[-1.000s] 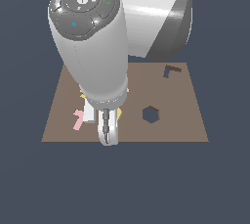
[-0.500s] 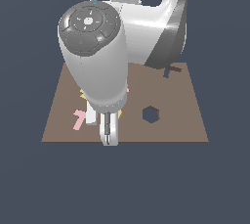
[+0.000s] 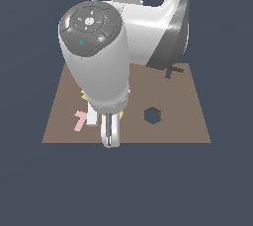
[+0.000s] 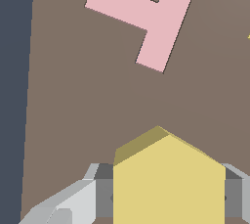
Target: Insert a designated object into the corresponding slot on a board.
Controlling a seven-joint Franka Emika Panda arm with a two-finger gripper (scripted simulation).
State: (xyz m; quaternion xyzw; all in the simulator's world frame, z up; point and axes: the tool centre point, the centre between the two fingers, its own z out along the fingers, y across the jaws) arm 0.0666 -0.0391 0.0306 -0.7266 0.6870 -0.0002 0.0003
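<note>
**Hexagon gripped at the board's near edge**

The gripper (image 3: 109, 138) is clamped on the yellow hexagon (image 4: 168, 181), its fingers (image 4: 68, 203) pressing both flat sides. It rests on the brown board (image 3: 188, 116), near the front edge. The hexagonal slot (image 3: 152, 115) lies apart, toward the exterior view's right. A pink piece (image 4: 144, 15) lies flat on the board nearby.

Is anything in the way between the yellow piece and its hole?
Nothing visible is. The tool holds the hexagon between its fingers, and the board is bare from there across to the hexagonal hole. The pink piece lies on the other side, away from that path.
</note>
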